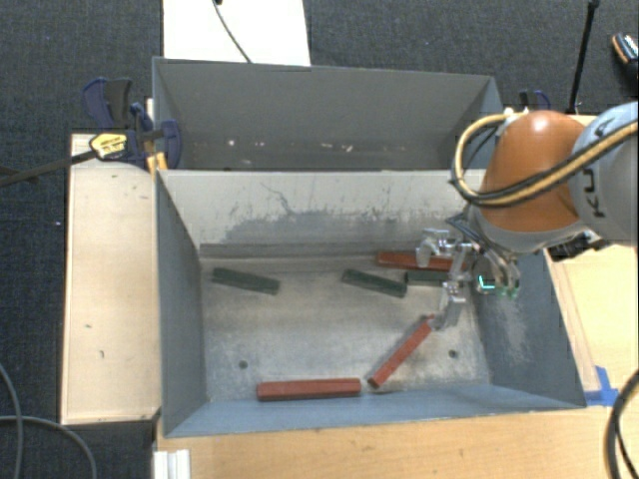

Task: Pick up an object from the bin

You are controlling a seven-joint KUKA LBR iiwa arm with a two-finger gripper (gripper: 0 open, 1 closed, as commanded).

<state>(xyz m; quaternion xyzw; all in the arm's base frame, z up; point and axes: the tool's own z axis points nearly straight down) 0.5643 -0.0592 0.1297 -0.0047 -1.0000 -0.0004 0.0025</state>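
Red-brown slanted bar (399, 353), lower right of frame; gripper (451, 315) at its upper end, spread or closed I cannot tell. I would straddle bar squarely, then clamp.

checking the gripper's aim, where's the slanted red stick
In the camera view the slanted red stick lies lower right on the bin floor, upper end beside the gripper, lower end near the flat red stick by the front wall.

**Red-brown stick (401, 352) slanted at right front of bin (185, 297)**

Long, narrow and straight, lying flat on the floor. Lower end close to the front wall; upper end pointing up and to the right, right at the gripper (451, 312).
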